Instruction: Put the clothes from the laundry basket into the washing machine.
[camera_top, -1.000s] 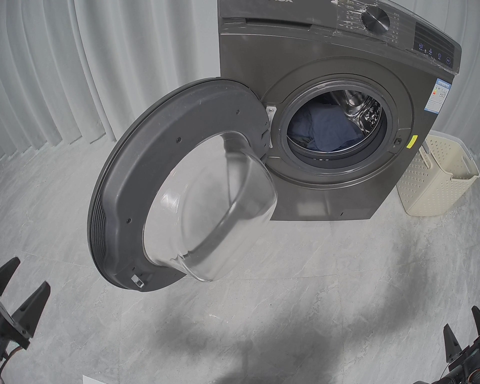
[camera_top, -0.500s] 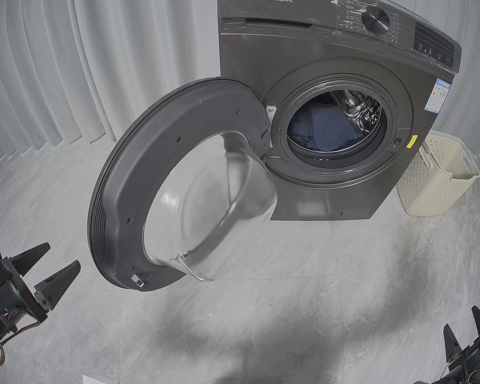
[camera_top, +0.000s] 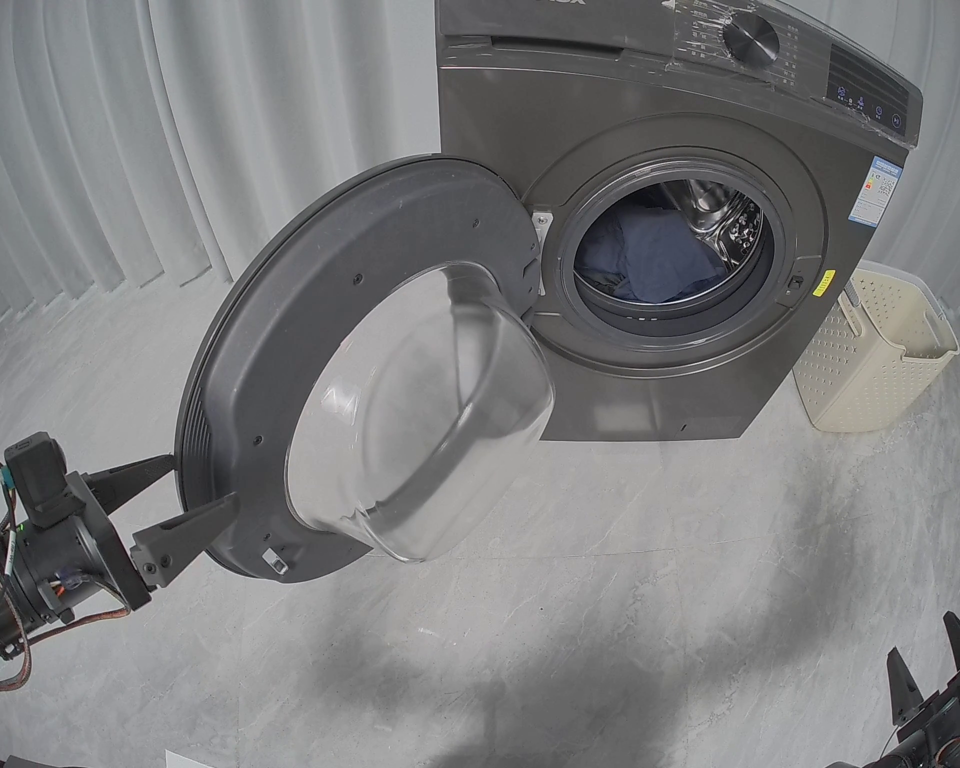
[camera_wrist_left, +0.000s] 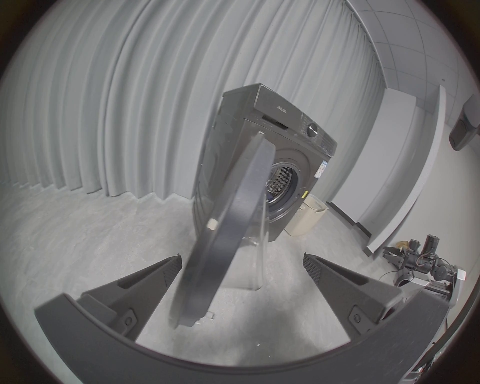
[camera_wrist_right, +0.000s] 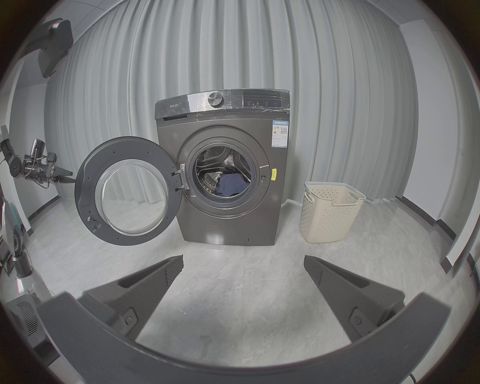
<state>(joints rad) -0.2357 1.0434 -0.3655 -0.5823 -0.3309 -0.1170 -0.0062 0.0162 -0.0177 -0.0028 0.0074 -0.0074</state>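
Clothes (camera_top: 650, 265) lie inside the washing machine (camera_top: 500, 110). My left gripper (camera_top: 203, 482) sits spread at its door (camera_top: 300, 330) rim. My right gripper (camera_wrist_right: 242, 260) is spread too.

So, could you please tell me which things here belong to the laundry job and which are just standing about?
Part of the job: washing machine, its open door, blue clothes inside the machine, laundry basket beside the machine, open left gripper at the door's rim.
Just around: curtain, grey floor.
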